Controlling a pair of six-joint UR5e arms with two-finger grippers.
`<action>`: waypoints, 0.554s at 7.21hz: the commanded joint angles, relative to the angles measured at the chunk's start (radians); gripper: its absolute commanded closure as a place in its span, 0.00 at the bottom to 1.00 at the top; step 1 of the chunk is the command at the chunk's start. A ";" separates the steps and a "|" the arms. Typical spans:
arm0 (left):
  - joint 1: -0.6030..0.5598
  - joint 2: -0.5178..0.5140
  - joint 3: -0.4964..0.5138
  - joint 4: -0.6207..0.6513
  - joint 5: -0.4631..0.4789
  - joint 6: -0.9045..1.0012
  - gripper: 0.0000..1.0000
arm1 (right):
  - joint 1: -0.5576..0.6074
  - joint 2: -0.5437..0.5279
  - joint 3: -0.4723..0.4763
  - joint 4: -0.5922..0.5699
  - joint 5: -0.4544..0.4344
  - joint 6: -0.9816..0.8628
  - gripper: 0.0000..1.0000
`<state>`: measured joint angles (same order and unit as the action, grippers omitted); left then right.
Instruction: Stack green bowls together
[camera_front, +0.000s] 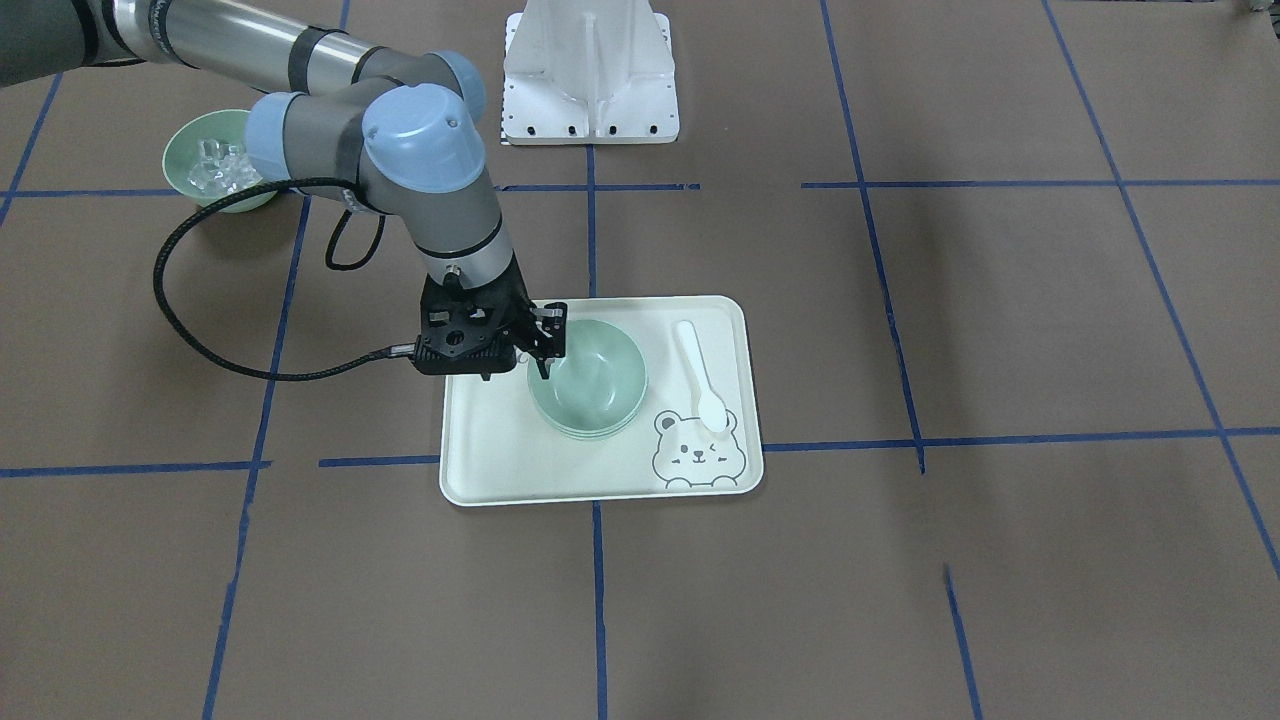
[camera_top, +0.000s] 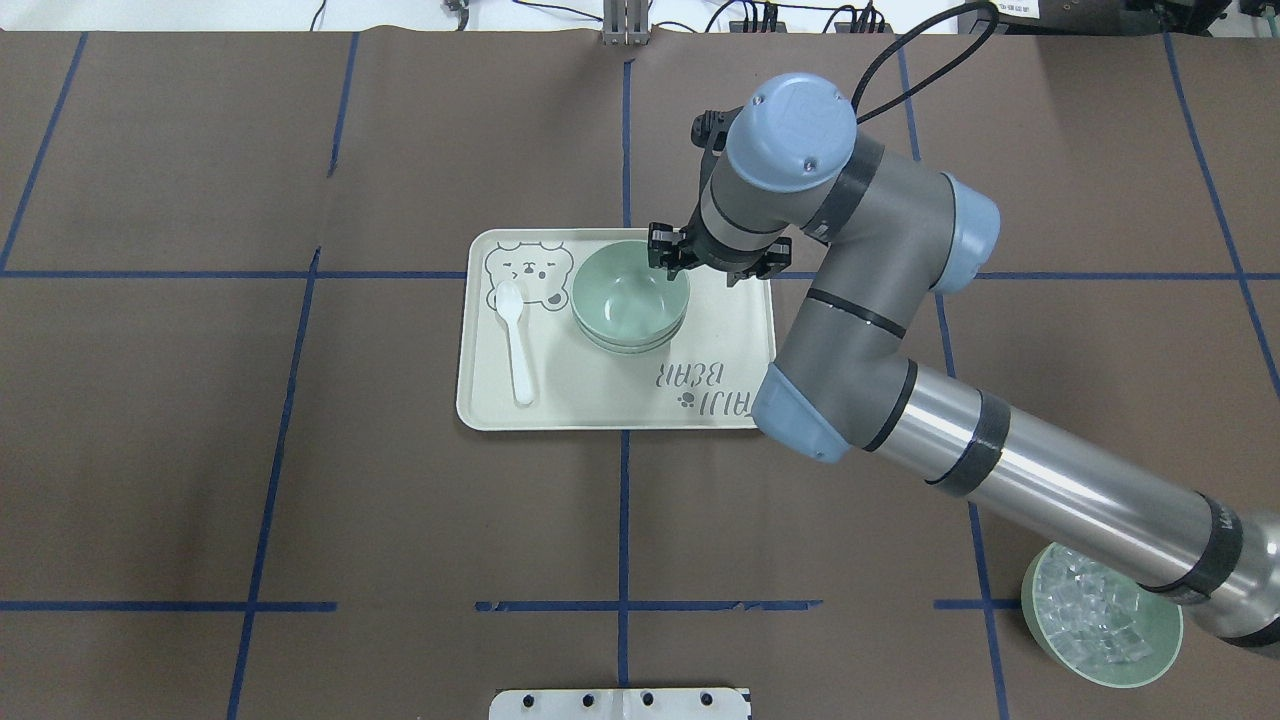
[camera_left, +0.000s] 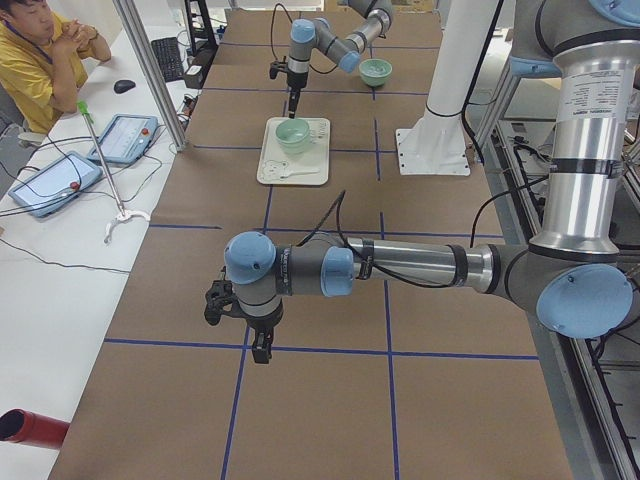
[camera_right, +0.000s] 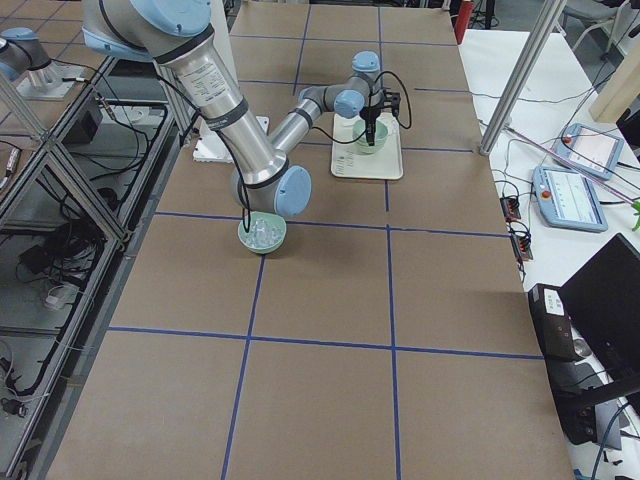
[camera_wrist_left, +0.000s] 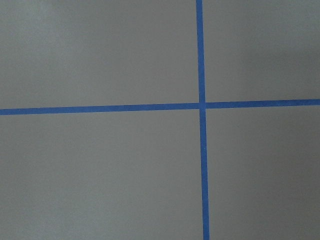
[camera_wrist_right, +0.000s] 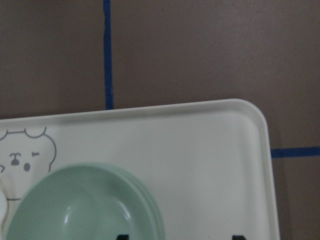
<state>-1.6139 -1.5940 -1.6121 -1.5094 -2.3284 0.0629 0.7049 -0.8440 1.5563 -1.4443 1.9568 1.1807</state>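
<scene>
The green bowls (camera_front: 588, 378) sit nested in one stack on the cream bear tray (camera_front: 500, 470), near its middle. The stack also shows in the overhead view (camera_top: 630, 300) and at the lower left of the right wrist view (camera_wrist_right: 85, 205). My right gripper (camera_front: 548, 345) hangs over the stack's rim on the robot's right side, open, with one fingertip (camera_wrist_right: 122, 236) over the bowl and the other out over bare tray. It holds nothing. My left gripper (camera_left: 262, 350) hovers over bare table far from the tray; I cannot tell whether it is open or shut.
A white spoon (camera_front: 700, 375) lies on the tray beside the bear drawing. A matching green bowl of clear ice-like cubes (camera_top: 1100, 625) stands on the table under my right arm. The white robot base plate (camera_front: 590, 80) is at the robot's side of the table.
</scene>
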 joint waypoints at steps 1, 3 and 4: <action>0.000 -0.001 0.001 0.000 0.001 0.003 0.00 | 0.207 -0.074 0.030 -0.065 0.196 -0.280 0.00; 0.000 0.008 -0.014 -0.002 -0.003 0.006 0.00 | 0.455 -0.227 0.077 -0.161 0.322 -0.739 0.00; 0.002 0.005 -0.025 -0.005 -0.003 0.005 0.00 | 0.552 -0.321 0.074 -0.182 0.336 -0.982 0.00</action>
<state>-1.6133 -1.5890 -1.6241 -1.5107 -2.3310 0.0685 1.1183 -1.0574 1.6251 -1.5884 2.2479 0.5027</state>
